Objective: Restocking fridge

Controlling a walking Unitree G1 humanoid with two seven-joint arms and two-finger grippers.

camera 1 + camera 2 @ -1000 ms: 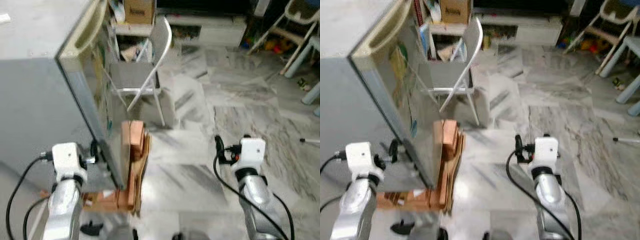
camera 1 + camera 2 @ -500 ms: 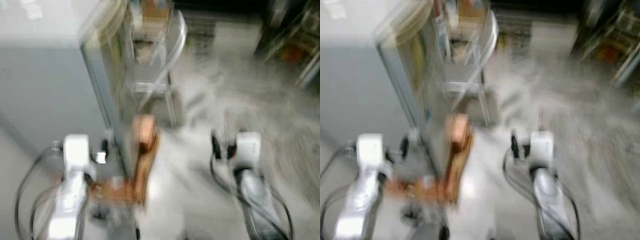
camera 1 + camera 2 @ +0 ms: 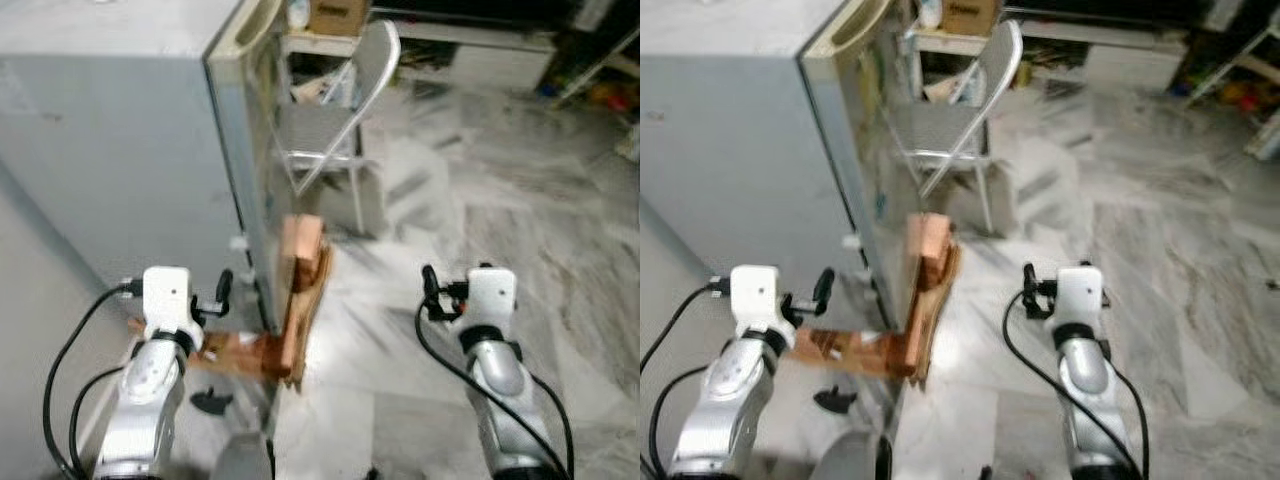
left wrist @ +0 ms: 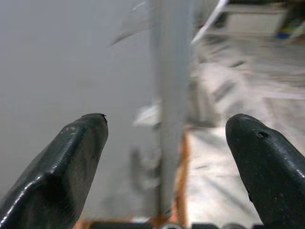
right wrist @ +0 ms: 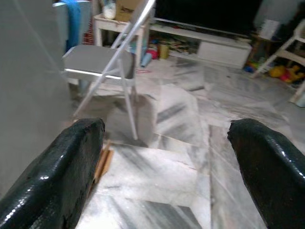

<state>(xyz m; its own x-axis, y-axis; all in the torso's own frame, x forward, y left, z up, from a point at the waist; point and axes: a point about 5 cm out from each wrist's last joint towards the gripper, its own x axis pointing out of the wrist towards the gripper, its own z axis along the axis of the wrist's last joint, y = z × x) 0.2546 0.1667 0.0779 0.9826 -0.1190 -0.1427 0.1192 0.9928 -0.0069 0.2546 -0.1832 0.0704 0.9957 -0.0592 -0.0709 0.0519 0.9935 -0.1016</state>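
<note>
Fridge [image 3: 130, 130]: ahead on my left, door shut, wooden stand [image 3: 290, 300] at its corner. Left gripper [image 4: 164, 157]: spread, empty, near the door edge. Right gripper [image 5: 167, 157]: spread, empty, over floor. Restocking: not begun, nothing carried.

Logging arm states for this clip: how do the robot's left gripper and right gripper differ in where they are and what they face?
The left gripper is raised close beside the tall grey fridge, facing its corner edge; the right gripper is out over bare marbled floor, away from the fridge. The left looks at the grey cabinet side; the right looks toward the grey folding chair. Both are open and hold nothing.
</note>
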